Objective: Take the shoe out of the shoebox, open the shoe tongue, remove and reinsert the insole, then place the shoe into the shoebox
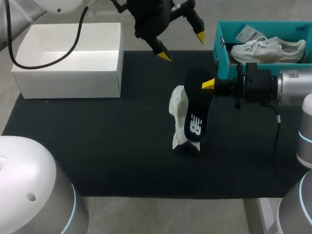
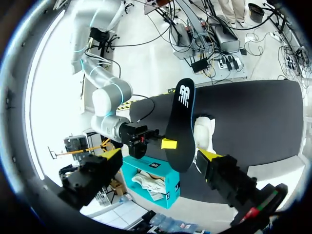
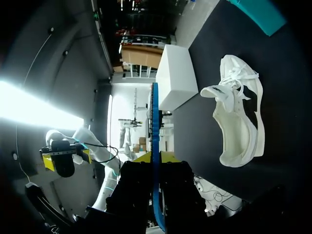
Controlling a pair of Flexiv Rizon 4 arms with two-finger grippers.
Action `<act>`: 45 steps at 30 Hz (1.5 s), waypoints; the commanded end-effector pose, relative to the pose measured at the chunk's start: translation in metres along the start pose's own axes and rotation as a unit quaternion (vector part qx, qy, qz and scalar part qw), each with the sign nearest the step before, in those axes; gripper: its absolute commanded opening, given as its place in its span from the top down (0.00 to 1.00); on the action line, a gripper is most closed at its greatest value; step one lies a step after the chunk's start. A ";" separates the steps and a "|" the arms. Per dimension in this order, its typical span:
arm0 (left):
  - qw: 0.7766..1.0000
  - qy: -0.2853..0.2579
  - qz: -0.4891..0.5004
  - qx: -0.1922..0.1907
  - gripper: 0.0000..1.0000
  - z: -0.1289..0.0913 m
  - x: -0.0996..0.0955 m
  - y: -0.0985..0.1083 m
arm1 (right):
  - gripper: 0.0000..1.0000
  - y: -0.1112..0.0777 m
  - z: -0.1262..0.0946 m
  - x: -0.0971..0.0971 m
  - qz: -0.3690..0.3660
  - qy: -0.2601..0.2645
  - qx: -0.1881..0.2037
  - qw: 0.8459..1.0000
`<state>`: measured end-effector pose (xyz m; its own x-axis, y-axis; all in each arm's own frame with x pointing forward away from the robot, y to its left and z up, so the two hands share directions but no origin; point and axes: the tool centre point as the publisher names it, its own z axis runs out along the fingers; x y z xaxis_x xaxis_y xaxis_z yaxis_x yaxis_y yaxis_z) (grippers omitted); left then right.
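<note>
Black insole (image 1: 196, 109) is clamped at its wider end by the right gripper (image 1: 208, 84), with a finger on each face. Its long axis runs from that gripper toward the near table edge, roughly parallel to the white shoe (image 1: 178, 109). The shoe lies on the dark mat (image 1: 97, 146) just beside and below the insole; the insole is held up in the air, clear of the shoe. The left gripper (image 1: 181, 46) hangs with its fingers spread, well apart behind the shoe. The right arm is the nearer.

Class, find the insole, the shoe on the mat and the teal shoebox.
insole (image 1: 196, 109), head view, middle.
shoe (image 3: 236, 139), right wrist view, inner lining.
teal shoebox (image 1: 220, 66), head view, side wall.
</note>
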<state>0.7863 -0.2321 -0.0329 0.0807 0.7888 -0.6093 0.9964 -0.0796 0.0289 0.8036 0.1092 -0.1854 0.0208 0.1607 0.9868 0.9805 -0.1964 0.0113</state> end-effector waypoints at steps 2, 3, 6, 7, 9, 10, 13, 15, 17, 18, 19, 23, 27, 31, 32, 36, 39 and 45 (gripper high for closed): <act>0.938 -0.339 0.016 0.067 0.00 0.002 0.015 -0.004 | 1.00 -0.002 -0.001 0.000 0.000 -0.001 -0.002 1.000; 0.938 -0.339 0.016 0.067 0.00 0.002 0.015 -0.004 | 1.00 -0.002 -0.002 -0.001 0.001 -0.001 -0.003 1.000; 0.938 -0.339 0.016 0.067 0.00 0.002 0.015 -0.004 | 1.00 -0.002 -0.003 -0.003 0.004 -0.001 -0.006 1.000; 0.938 -0.339 0.016 0.067 0.00 0.002 0.015 -0.004 | 1.00 -0.003 -0.003 -0.004 0.004 -0.002 -0.006 1.000; 0.938 -0.339 0.016 0.067 0.00 0.002 0.015 -0.004 | 1.00 -0.003 -0.003 -0.005 0.006 -0.002 -0.007 1.000; 0.938 -0.339 0.016 0.067 0.00 0.002 0.015 -0.004 | 1.00 -0.003 -0.003 -0.006 0.007 -0.002 -0.007 1.000; 0.947 -0.318 0.038 0.036 0.00 0.009 0.028 -0.002 | 1.00 -0.003 -0.005 -0.006 0.010 -0.002 -0.009 1.000; 0.944 -0.324 0.054 -0.006 0.00 0.013 0.033 0.001 | 1.00 -0.003 -0.006 -0.005 0.010 -0.001 -0.011 1.000; 0.946 -0.309 0.088 -0.031 0.00 0.016 0.038 0.003 | 1.00 -0.003 -0.007 -0.004 0.011 0.001 -0.013 1.000; 0.943 -0.318 0.082 -0.046 0.00 0.016 0.039 0.004 | 1.00 -0.002 -0.007 -0.003 0.011 0.003 -0.014 1.000; 0.940 -0.327 0.078 -0.056 0.00 0.017 0.039 0.005 | 1.00 -0.002 -0.007 -0.002 0.011 0.005 -0.014 1.000; 0.934 -0.346 0.061 -0.063 0.00 0.022 0.041 0.006 | 1.00 0.002 -0.007 0.002 0.011 0.022 -0.014 1.000; 0.934 -0.353 0.036 -0.047 0.00 0.034 0.046 -0.001 | 1.00 0.004 -0.007 0.007 0.022 0.060 -0.023 0.998; 0.934 -0.355 0.029 -0.037 0.00 0.051 0.049 -0.009 | 1.00 0.007 -0.009 0.012 0.022 0.072 -0.036 0.996; 0.932 -0.360 0.025 -0.040 0.00 0.054 0.049 -0.010 | 1.00 0.007 -0.010 0.014 0.022 0.073 -0.037 0.996; 0.928 -0.370 0.015 -0.041 0.00 0.064 0.046 -0.011 | 1.00 0.008 -0.011 0.021 0.013 0.077 -0.041 0.996; 0.929 -0.368 0.018 -0.037 0.00 0.070 0.046 -0.010 | 1.00 0.008 -0.010 0.027 0.006 0.085 -0.038 0.996; 0.933 -0.358 0.029 -0.026 0.00 0.083 0.051 -0.005 | 1.00 0.001 -0.007 0.036 -0.003 0.095 -0.029 0.995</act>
<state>0.7753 -0.2367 -0.1245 0.1107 0.1855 -0.9764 0.9933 -0.0531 0.1025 0.8054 0.1068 -0.1493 -0.0279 -0.0257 0.9993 0.9673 -0.2529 0.0205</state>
